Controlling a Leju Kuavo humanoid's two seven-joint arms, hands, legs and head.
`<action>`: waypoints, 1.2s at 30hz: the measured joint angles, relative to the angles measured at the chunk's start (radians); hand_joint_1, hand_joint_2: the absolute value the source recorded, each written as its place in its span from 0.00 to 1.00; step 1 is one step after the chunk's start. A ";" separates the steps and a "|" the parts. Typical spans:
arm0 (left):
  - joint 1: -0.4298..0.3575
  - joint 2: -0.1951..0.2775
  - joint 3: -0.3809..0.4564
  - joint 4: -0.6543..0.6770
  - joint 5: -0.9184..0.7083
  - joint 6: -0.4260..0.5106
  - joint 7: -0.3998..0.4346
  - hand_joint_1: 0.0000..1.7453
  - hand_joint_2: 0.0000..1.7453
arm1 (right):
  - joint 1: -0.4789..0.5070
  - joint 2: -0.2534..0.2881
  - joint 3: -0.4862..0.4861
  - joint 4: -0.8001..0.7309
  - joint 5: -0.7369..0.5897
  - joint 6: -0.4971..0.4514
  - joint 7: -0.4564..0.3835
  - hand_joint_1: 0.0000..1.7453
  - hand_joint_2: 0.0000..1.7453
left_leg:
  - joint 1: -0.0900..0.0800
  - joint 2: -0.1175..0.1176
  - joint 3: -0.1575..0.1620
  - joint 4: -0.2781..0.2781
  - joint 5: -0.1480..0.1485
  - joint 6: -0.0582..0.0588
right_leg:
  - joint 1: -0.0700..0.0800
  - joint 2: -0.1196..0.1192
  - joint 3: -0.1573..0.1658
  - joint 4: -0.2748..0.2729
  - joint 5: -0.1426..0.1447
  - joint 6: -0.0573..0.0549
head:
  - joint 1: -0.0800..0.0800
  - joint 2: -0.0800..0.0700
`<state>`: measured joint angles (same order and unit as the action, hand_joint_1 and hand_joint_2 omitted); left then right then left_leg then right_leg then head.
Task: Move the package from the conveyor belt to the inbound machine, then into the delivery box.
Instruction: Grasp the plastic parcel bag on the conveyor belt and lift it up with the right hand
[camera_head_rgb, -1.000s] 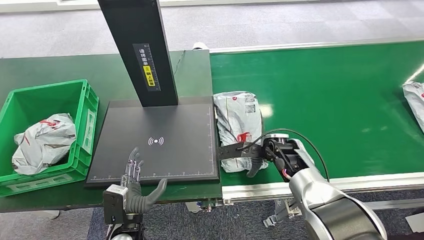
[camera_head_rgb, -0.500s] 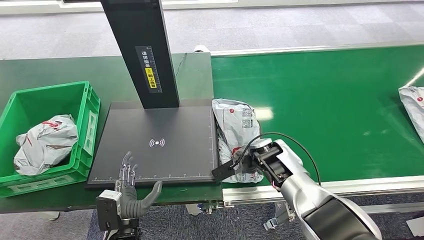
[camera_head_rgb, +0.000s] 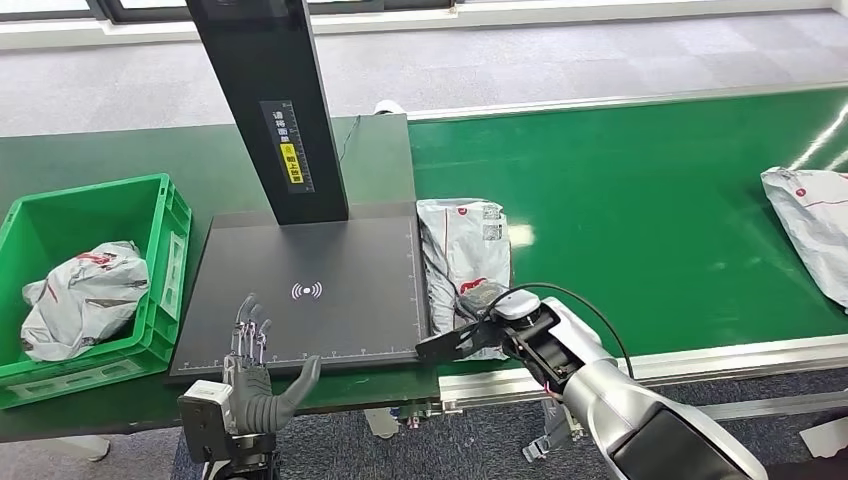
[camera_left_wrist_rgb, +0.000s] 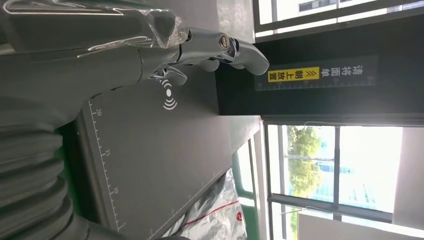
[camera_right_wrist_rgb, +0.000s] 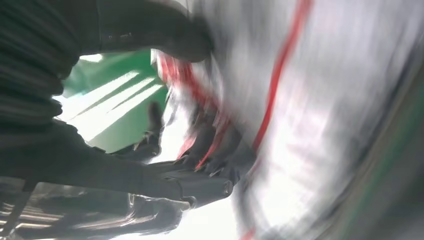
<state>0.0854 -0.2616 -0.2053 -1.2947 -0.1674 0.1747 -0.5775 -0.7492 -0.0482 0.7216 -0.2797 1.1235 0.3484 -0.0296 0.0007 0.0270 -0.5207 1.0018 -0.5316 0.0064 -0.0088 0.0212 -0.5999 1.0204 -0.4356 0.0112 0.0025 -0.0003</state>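
Note:
A grey-white package (camera_head_rgb: 462, 250) lies on the green conveyor belt (camera_head_rgb: 650, 200), right against the black scanner plate (camera_head_rgb: 320, 290) of the inbound machine. My right hand (camera_head_rgb: 472, 328) rests open against the package's near end, its wrist camera mount reaching over the plate's near right corner. The right wrist view is blurred; thumb and fingers (camera_right_wrist_rgb: 200, 145) press on the package (camera_right_wrist_rgb: 310, 110). My left hand (camera_head_rgb: 255, 368) hovers open at the plate's near edge, its fingers (camera_left_wrist_rgb: 215, 47) spread above the plate (camera_left_wrist_rgb: 150, 150). The green delivery box (camera_head_rgb: 165, 265) stands left of the plate.
A crumpled package (camera_head_rgb: 85, 298) lies inside the green box. The machine's black column (camera_head_rgb: 265, 100) rises from the plate's far edge. Another package (camera_head_rgb: 810, 230) lies far right on the belt. The belt's metal rail (camera_head_rgb: 700, 360) runs along the near side.
The head camera has shifted slightly. My right hand has slid nearer and leftward along the package's near end, its wrist camera mount now over the plate's corner. My left hand has held its place.

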 joint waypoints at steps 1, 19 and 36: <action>0.004 0.000 0.000 -0.004 -0.002 -0.008 0.000 0.00 1.00 | 0.003 -0.002 -0.022 -0.001 -0.036 -0.066 0.022 0.00 1.00 | -0.001 -0.002 -0.008 0.000 0.007 0.000 | -0.001 -0.002 -0.006 0.000 0.006 0.001 | 0.000 0.000; 0.032 0.010 0.023 0.009 -0.040 -0.052 -0.024 0.00 1.00 | -0.078 -0.050 -0.470 -0.015 -0.242 -0.755 0.058 0.00 1.00 | -0.001 -0.021 -0.051 0.002 0.029 -0.003 | -0.001 -0.020 -0.043 0.001 0.021 -0.001 | 0.000 0.000; -0.002 0.009 0.022 0.043 -0.046 -0.071 -0.029 0.00 1.00 | -0.082 -0.039 -0.549 0.002 -0.197 -0.729 0.180 0.00 1.00 | -0.001 -0.022 -0.052 0.002 0.029 -0.003 | -0.001 -0.020 -0.044 0.001 0.020 -0.001 | 0.000 0.000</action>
<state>0.0838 -0.2523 -0.1831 -1.2518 -0.2135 0.1042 -0.6062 -0.8314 -0.0873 0.1727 -0.2779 0.9264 -0.3804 0.1501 -0.0004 0.0051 -0.5730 1.0037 -0.5031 0.0039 -0.0094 0.0009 -0.6442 1.0218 -0.4157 0.0107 0.0023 -0.0003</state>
